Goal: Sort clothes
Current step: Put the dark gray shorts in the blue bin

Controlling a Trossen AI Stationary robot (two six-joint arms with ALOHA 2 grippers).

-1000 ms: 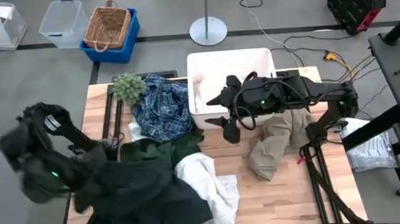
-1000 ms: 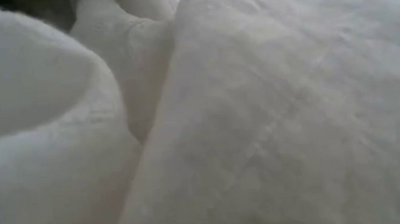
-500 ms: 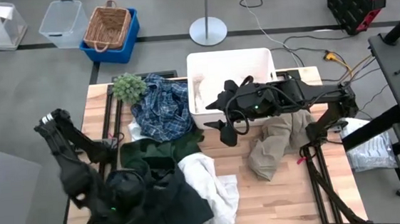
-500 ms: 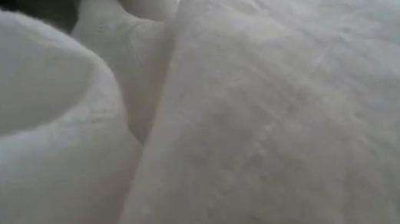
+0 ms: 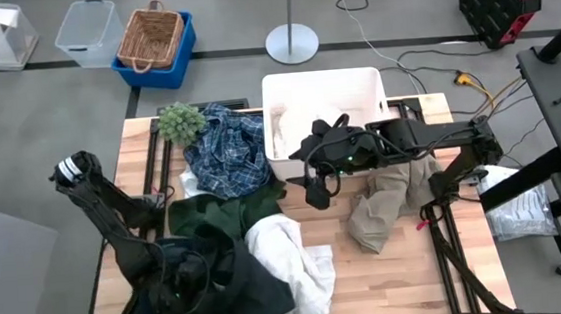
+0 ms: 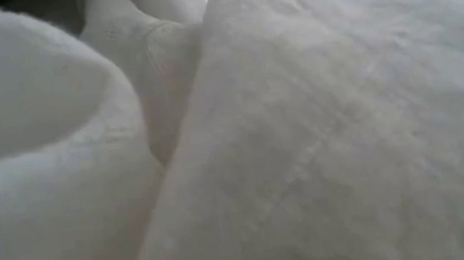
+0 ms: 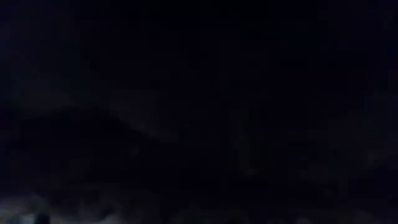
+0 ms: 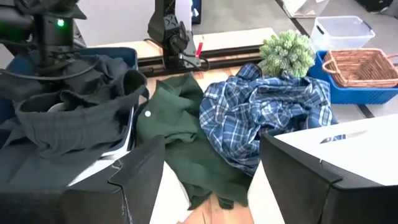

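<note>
Sprawling over the table's left and middle, the clothes [image 5: 235,216] form a heap: plaid shirt [image 5: 228,151] at the far side, its long axis running far to near, dark green garment [image 5: 210,215], white garment [image 5: 294,261] and dark grey garment [image 5: 221,287] nearer. Khaki trousers [image 5: 385,204] lie right, pointing near-left. The left gripper [image 5: 185,285] is buried in the dark grey garment, fingers pressed together. The right gripper [image 5: 313,187] hovers spread beside the white bin [image 5: 320,82].

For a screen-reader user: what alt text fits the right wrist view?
Past the right gripper, fingers open, a blue-and-white plaid shirt lies crumpled beside a dark green garment on the wooden table. The left arm stands over dark grey clothes.
</note>
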